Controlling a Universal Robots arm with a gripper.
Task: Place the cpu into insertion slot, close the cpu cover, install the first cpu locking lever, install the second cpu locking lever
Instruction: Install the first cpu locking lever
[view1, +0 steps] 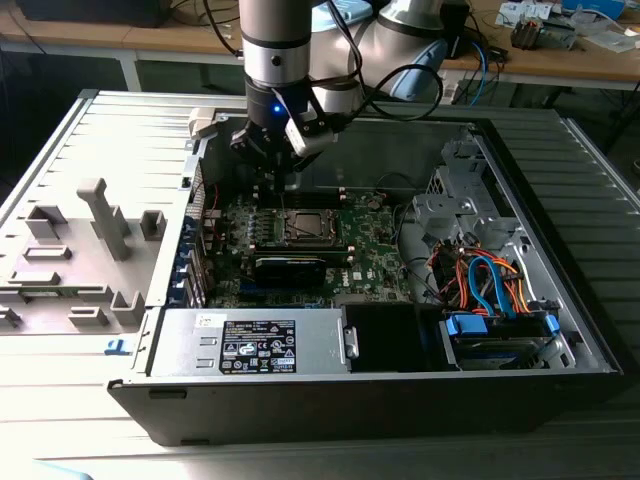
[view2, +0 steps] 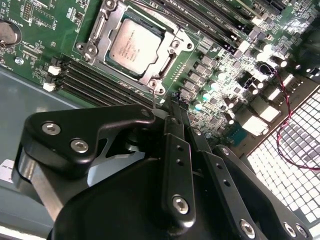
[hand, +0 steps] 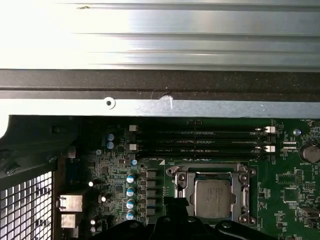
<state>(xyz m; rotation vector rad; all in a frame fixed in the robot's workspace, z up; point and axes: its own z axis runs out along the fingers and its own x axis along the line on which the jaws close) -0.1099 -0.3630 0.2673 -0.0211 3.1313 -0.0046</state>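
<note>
In the exterior view the tool (view1: 275, 165) hangs inside the open computer case (view1: 560, 330), just above the green motherboard (view1: 375, 250) and right beside the far edge of the insertion slot (view1: 305, 226). Its black fingers read as drawn close together with nothing between them.

In the second wrist view the cpu (view2: 134, 46) is already seated in the insertion slot (view2: 100, 42), silvery top up and square to the rim. The cpu cover (view2: 167, 56) lies flat around it, framing the chip through its window. The tool's fingertips (view2: 175, 107) sit pressed together, pinching nothing, just beside the corner of the slot where a thin wire lever (view2: 154, 97) stands up next to a screw. My reading is that the step in hand is a locking lever. To do it well, the tip should bear on the lever's free end, push it down and tuck it sideways under its catch, staying clear of the memory slots (view2: 95, 82) next to the insertion slot.

In the first wrist view the cpu (hand: 212, 196) sits level in the insertion slot (hand: 180, 176), with the cover's frame (hand: 244, 195) down on both sides.
</note>
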